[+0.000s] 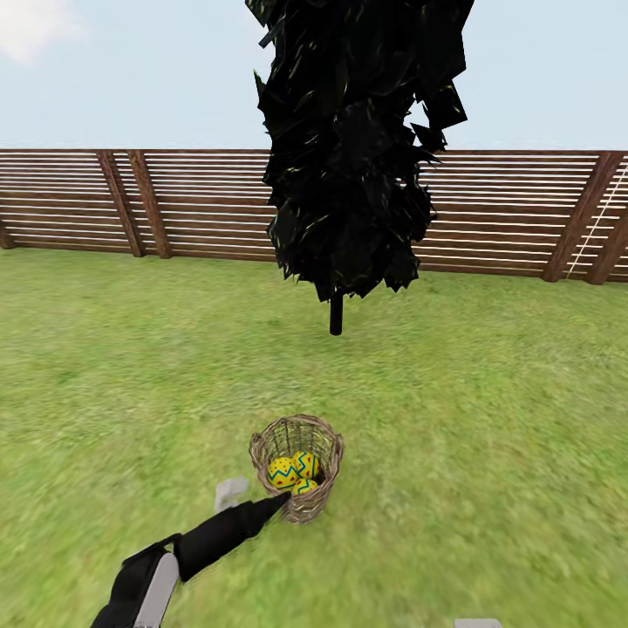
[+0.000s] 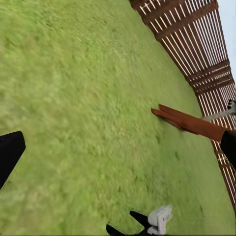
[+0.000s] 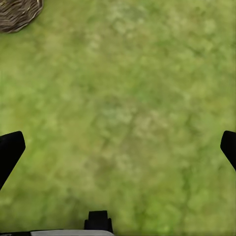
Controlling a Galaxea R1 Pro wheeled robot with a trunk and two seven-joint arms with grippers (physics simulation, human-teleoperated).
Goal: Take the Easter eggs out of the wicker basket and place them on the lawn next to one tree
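Observation:
The wicker basket (image 1: 296, 467) stands upright on the lawn (image 1: 453, 410) in the head view. Inside it lie three yellow Easter eggs (image 1: 283, 472) (image 1: 306, 461) (image 1: 303, 486) with zigzag bands. My left arm reaches in from the lower left, and its dark end (image 1: 276, 501) is just beside the basket's near rim. In the left wrist view my left gripper (image 2: 118, 150) is open over bare grass. My right gripper (image 3: 118, 147) is open above grass too, with the basket (image 3: 17, 12) off at a corner of that view. The tree is in view.
A dark, black-trunked tree stands behind the basket. A brown slatted fence (image 1: 506, 214) closes the far side of the garden. Open grass lies on both sides of the basket. A brown beam (image 2: 189, 123) shows near the fence.

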